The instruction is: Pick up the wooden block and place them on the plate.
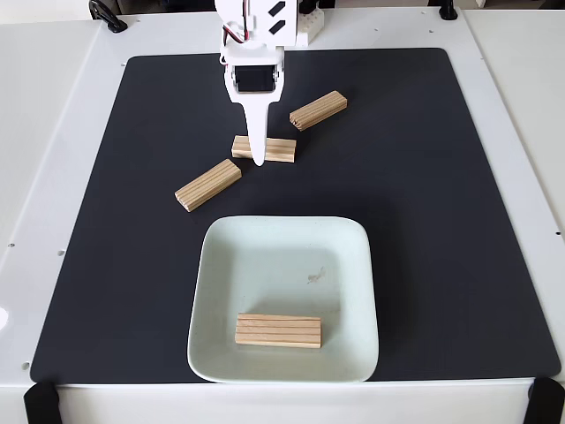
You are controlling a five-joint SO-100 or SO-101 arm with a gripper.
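in the fixed view the white arm is reaching down from the top edge over a black mat [424,221] that is covering most of a white table [62,132]. its gripper [258,157] is pointing almost straight down and its narrow white finger is lying across the middle wooden block [278,148], the tip sitting at that block's near edge. whether the jaws are wide, narrow or closing on the block i cannot tell, since just one finger is showing from this angle.

that middle block is lying flat and roughly level across the picture. another wooden block [318,109] is resting up and to the right of it, tilted, near but apart. a third wooden block [207,185] is lying down and to the left, also tilted, just apart from the middle one.

the plate [221,265] is sitting at the near side of the mat, below the three blocks. a fourth wooden block [278,330] is lying flat inside it near the front rim, and a small brownish mark [316,276] is showing on the plate's floor above that block
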